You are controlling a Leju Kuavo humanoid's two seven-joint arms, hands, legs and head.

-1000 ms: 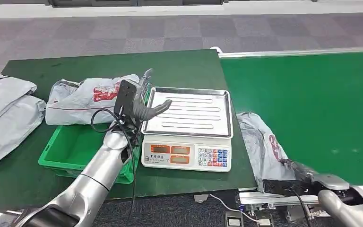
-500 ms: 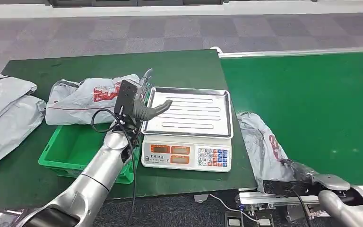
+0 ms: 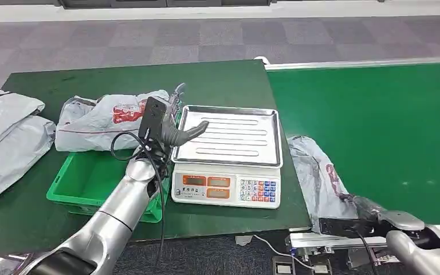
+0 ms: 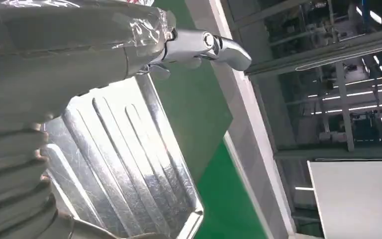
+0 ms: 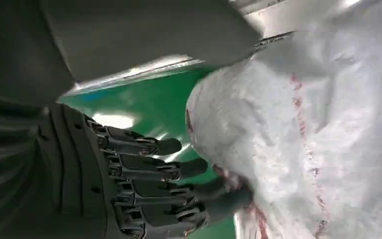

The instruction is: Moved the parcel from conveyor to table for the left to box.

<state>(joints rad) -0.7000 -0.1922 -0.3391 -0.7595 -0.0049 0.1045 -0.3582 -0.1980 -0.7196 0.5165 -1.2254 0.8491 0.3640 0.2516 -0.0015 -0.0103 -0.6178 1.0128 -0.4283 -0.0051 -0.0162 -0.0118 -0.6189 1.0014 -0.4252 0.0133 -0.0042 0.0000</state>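
A scale (image 3: pixel 227 154) sits mid-desk (image 3: pixel 217 80); a crate (image 3: pixel 89 180) lies at its 9 o'clock, a bag (image 3: pixel 100 120) at 10, the conveyor (image 3: pixel 378 126) at 3, carrying the parcel (image 3: pixel 318 177).

scale (image 3: pixel 226 154): steel tray, beside green bin (image 3: pixel 89 180) | grey bags (image 3: pixel 6 134): table's far-left edge

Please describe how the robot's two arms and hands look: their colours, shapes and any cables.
Both arms are smooth silver tubes. The left arm carries a thin black cable looping up to a flat black box at the wrist. The left hand has a thick grey thumb and shiny metal fingers. The right hand has a grey ribbed cover and dark, jointed fingers; a black cable runs at its wrist.
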